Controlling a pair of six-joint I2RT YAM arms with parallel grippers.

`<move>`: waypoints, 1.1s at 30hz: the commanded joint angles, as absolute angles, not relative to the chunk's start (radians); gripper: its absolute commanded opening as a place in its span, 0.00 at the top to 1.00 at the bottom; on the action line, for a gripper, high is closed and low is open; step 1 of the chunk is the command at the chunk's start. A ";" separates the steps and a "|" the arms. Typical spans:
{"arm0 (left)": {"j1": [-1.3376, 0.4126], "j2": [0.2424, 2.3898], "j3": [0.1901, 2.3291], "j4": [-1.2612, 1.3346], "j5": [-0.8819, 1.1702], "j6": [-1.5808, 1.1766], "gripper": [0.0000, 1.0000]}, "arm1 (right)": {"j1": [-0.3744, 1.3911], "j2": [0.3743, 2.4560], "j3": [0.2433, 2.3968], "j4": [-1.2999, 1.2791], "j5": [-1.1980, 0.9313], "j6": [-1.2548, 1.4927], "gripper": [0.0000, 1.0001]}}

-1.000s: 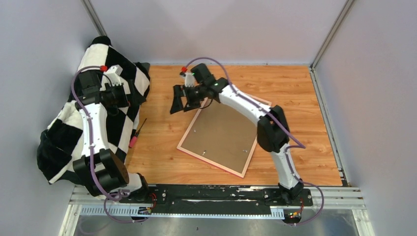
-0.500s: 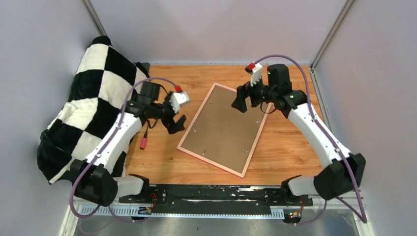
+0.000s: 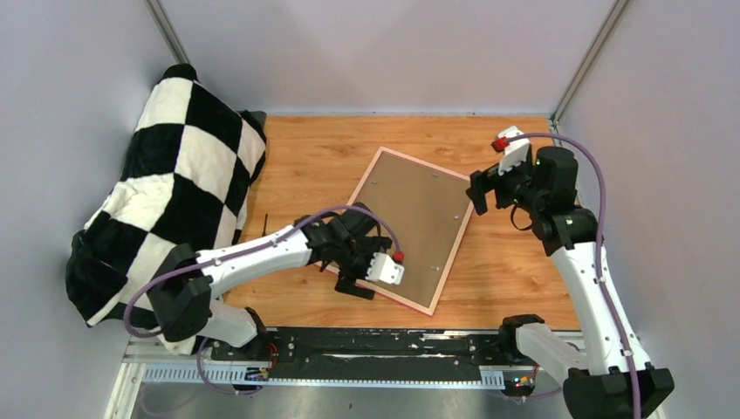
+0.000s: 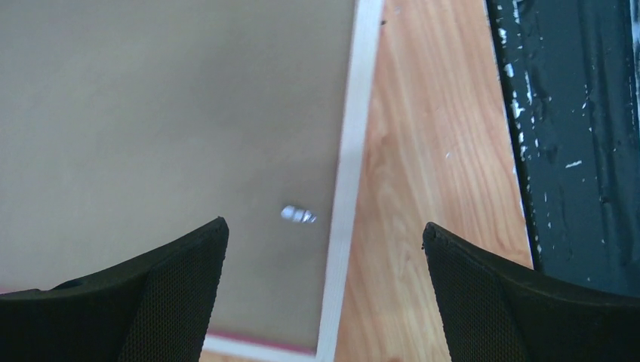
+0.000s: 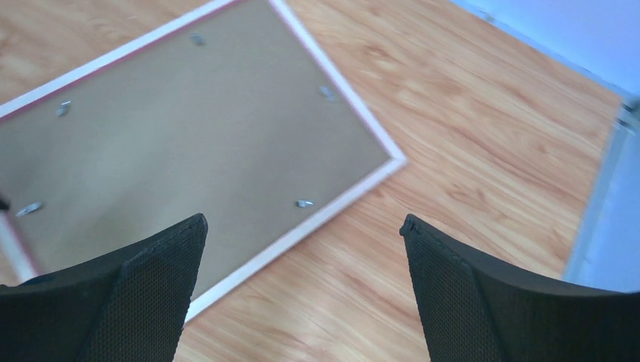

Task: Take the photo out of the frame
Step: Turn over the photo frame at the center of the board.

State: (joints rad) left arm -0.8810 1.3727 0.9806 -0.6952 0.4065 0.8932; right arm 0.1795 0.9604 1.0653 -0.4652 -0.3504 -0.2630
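Frame (image 3: 426, 164) edge sits under spread left gripper (image 4: 323, 225); right gripper (image 5: 303, 219), spread, hangs beside

Frame (image 3: 426, 166) border pink; backing board (image 3: 410, 218) plain brown; blanket (image 3: 174, 175) black-and-white checks (large squares); table (image 3: 314, 157) orange woodgrain.

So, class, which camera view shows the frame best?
The top external view: the frame lies almost whole, back up, only its near-left edge under the left arm. The right wrist view cuts off one end; the left wrist view shows just one corner and part of the backing board.
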 commanded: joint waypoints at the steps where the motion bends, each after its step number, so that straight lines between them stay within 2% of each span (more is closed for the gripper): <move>1: -0.995 1.482 0.932 -0.569 0.267 0.858 0.00 | 0.039 0.933 1.054 -0.469 -0.314 -0.261 0.00; 5: -1.037 1.572 0.926 -0.490 0.222 0.792 0.02 | -0.063 0.934 1.050 -0.469 -0.352 -0.238 0.00; 11: -1.062 1.607 0.922 -0.464 0.238 0.767 0.14 | -0.091 0.935 1.043 -0.468 -0.379 -0.233 0.00; 20: -1.074 1.638 0.884 -0.452 0.266 0.754 0.40 | -0.095 0.923 1.048 -0.463 -0.361 -0.232 0.00; 23: -1.082 1.646 0.886 -0.453 0.257 0.751 0.53 | -0.097 0.923 1.050 -0.462 -0.362 -0.230 0.00; 27: -1.090 1.681 0.913 -0.481 0.243 0.738 0.63 | -0.098 0.922 1.056 -0.462 -0.361 -0.229 0.00; 31: -1.099 1.699 0.930 -0.516 0.253 0.743 0.64 | -0.098 0.919 1.062 -0.462 -0.362 -0.229 0.00; 33: -1.105 1.694 0.926 -0.526 0.263 0.754 0.57 | -0.098 0.917 1.065 -0.463 -0.360 -0.231 0.00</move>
